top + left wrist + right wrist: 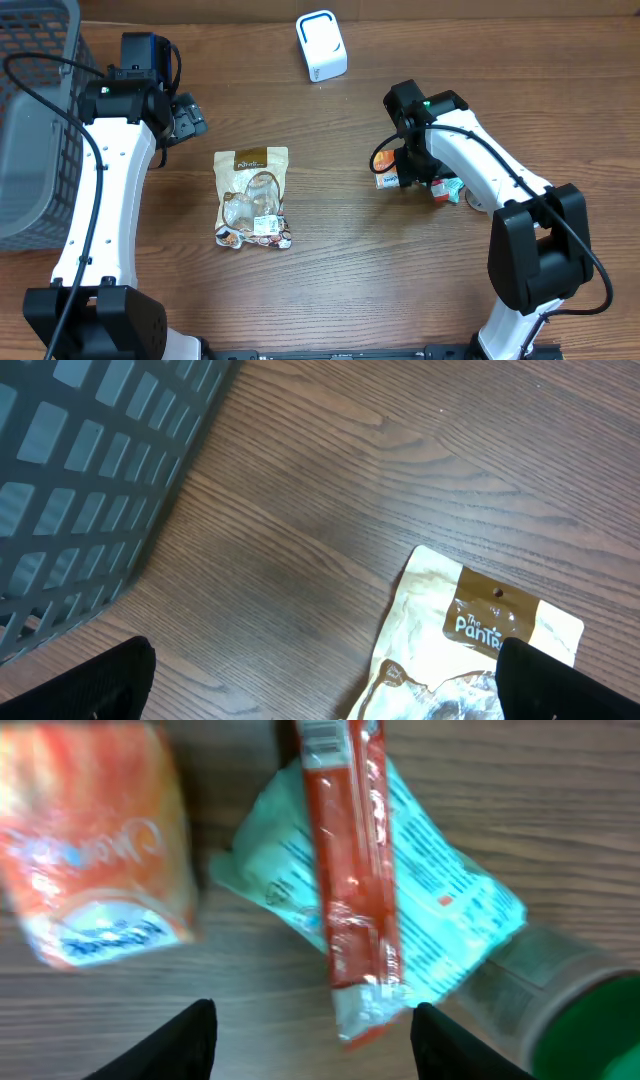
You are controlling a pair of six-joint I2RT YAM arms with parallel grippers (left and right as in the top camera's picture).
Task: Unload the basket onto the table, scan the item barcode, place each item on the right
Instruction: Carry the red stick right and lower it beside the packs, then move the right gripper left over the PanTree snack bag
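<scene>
In the right wrist view a long red packet [350,870] lies across a teal packet [440,890], with an orange packet [95,870] to their left. My right gripper [318,1042] hangs open just above them, and the red packet's near end reaches between its fingertips without touching either. Overhead, that gripper [405,172] is over the same cluster, beside the orange packet [384,163]. The white scanner [321,45] stands at the back of the table. My left gripper [190,118] is wide open and holds nothing. It hovers near the top of a brown-and-clear snack bag [252,195].
A grey mesh basket [35,110] fills the far left, and its wall [90,480] is close to the left wrist. A green-capped object [590,1030] lies right of the teal packet. The snack bag's top [480,620] sits by the left gripper's right finger.
</scene>
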